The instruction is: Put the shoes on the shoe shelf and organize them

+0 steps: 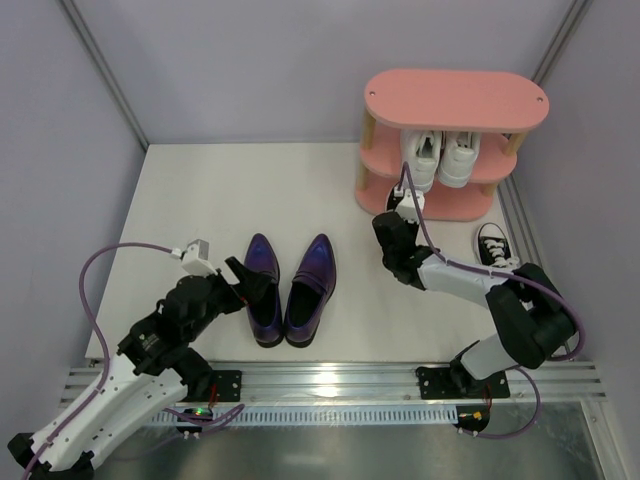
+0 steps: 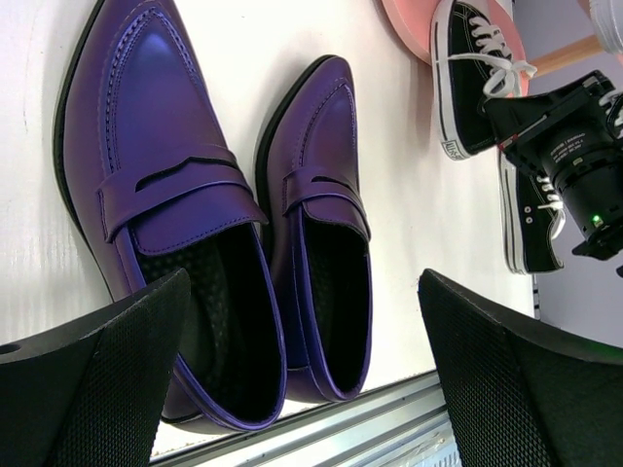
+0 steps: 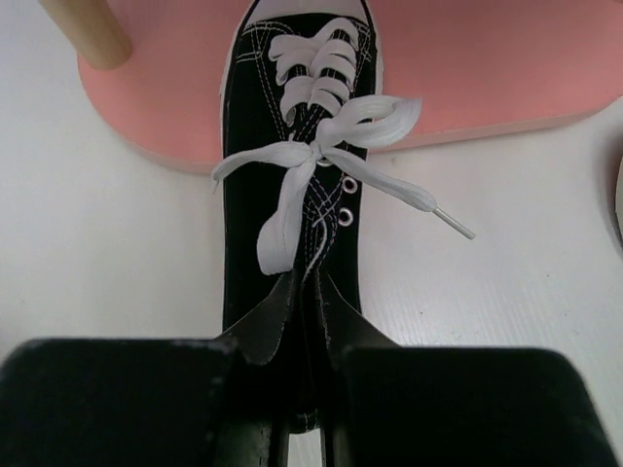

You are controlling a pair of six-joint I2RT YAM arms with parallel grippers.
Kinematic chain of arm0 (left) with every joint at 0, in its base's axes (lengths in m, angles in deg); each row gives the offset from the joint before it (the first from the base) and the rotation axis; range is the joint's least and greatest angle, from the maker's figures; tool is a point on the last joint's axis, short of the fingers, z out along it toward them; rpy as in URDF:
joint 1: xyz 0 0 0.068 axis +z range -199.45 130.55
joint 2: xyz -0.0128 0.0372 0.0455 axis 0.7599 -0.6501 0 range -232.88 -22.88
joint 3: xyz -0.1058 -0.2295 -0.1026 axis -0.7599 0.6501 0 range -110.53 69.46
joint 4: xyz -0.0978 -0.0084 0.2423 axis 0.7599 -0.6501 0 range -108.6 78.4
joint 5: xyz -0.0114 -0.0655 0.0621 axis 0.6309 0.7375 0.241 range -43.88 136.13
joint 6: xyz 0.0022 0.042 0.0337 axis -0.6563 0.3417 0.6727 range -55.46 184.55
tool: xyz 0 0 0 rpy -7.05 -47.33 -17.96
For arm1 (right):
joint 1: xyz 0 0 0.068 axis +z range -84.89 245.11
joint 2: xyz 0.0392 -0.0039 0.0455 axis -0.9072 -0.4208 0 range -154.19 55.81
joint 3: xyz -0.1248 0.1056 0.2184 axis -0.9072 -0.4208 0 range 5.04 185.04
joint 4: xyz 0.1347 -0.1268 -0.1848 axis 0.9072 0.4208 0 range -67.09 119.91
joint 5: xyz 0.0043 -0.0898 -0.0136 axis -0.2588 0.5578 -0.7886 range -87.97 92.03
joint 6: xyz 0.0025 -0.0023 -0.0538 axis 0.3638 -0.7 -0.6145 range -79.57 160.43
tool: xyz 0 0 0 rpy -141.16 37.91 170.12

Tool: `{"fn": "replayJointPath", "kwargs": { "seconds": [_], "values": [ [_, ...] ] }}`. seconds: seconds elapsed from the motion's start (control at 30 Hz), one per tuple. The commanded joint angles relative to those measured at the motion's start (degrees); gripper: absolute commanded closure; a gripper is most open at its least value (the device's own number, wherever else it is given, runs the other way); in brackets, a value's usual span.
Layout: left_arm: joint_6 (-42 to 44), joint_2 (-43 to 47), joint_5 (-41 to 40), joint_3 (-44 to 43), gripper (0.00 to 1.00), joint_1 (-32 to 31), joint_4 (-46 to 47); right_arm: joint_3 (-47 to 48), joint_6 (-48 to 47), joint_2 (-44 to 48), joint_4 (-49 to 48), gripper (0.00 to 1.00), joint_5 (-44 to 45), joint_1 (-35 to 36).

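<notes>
- Right gripper (image 3: 304, 399): jaws pinched tight on the collar and tongue of a black canvas sneaker (image 3: 292, 146), at the front left of the shoe shelf (image 1: 455, 100).
- Held sneaker: toe over the edge of the shelf's lowest board and heel end towards the arm. It has white laces tied in a bow, metal eyelets and white stitching.
- Left gripper (image 2: 304, 311): jaws spread wide and holding nothing. The black fingers (image 2: 97, 389) have a fine mesh texture. It hangs over the heel ends of the purple loafers (image 1: 290, 285).
- Purple loafers: glossy, pointed, with strap bands and dark linings. They lie side by side on the table, well to the left of the shelf and nearer the arms.
- Second black sneaker (image 1: 492, 244): on the table just in front of the shelf's right end, apart from the held one.
- White sneakers (image 1: 441, 157): side by side on the shelf's middle tier.
- Shoe shelf: three pink pill-shaped boards joined by pale, round wooden posts (image 3: 88, 29).
- Table (image 1: 200, 200): white, matte and finely ribbed, with the shelf on it. A metal rail (image 1: 330, 378) runs along the edge farthest from the shelf.
- Walls (image 1: 250, 60): plain pale grey panels behind and beside the shelf, with metal struts at the corners.
</notes>
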Motion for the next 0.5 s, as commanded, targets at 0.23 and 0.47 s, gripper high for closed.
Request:
{"fn": "replayJointPath", "kwargs": {
  "seconds": [0.23,0.47],
  "values": [
    [0.0,-0.8,-1.0,-0.2,0.02,-0.2,0.4,4.4,-11.0,-3.1,-13.2,0.96,6.4,-2.1],
    [0.0,-0.6,-1.1,-0.2,0.02,-0.2,-0.3,4.2,-18.5,-5.9,-17.8,0.96,5.6,-3.2]
  ]
}}
